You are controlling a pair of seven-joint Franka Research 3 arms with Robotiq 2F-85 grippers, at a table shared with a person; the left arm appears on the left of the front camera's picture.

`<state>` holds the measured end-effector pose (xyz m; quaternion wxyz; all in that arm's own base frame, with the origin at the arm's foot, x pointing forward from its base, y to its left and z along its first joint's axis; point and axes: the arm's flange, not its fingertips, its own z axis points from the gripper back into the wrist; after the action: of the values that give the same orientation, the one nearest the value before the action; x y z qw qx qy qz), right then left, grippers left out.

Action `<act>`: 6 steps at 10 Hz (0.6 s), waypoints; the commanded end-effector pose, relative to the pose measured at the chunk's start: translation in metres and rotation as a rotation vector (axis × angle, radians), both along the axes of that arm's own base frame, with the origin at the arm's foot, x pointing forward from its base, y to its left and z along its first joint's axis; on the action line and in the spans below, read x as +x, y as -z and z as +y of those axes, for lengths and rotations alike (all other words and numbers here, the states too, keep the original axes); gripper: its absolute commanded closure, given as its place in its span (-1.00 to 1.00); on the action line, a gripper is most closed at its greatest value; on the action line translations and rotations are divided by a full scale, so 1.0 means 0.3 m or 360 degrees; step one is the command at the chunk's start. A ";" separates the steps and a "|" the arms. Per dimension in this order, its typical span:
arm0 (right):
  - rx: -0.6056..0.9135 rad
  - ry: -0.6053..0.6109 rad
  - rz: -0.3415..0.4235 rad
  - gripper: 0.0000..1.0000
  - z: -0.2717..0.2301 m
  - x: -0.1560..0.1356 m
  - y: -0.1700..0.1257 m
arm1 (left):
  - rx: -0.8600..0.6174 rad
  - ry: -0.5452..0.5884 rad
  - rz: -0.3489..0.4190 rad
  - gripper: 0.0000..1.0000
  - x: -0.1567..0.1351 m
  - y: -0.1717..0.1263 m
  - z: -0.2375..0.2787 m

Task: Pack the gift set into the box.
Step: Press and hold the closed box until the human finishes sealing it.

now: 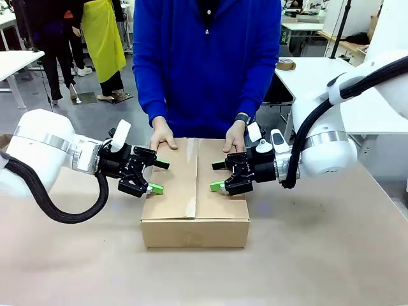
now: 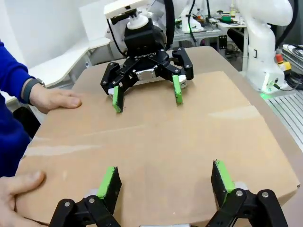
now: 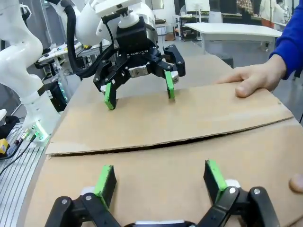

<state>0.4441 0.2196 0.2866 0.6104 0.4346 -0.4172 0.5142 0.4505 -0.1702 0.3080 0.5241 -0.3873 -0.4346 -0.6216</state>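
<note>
Box [image 1: 185, 191] flaps shut; person's hands [image 1: 162, 136] block far edge.

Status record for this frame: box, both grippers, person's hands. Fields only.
box: brown cardboard, top shut, seam running down the middle
left gripper: open, holding nothing, over the box's left half
right gripper: open, holding nothing, over the box's right half
person's hands: both flat on the box's far edge
</note>
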 end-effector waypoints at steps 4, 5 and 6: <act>-0.0012 -0.0012 -0.0005 -1.00 -0.004 0.003 -0.002 | 0.0126 0.0041 0.0019 -1.00 0.002 0.017 -0.041; -0.0012 -0.0012 -0.0005 -1.00 -0.004 0.003 -0.002 | 0.0130 0.0053 0.0053 -1.00 -0.001 0.015 -0.048; -0.0012 -0.0012 -0.0005 -1.00 -0.004 0.003 -0.002 | 0.0053 0.0006 0.0028 -1.00 0.000 -0.001 -0.019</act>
<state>0.4454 0.2183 0.2893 0.6066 0.4350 -0.4167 0.5187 0.4503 -0.1790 0.3102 0.5308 -0.3863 -0.4152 -0.6298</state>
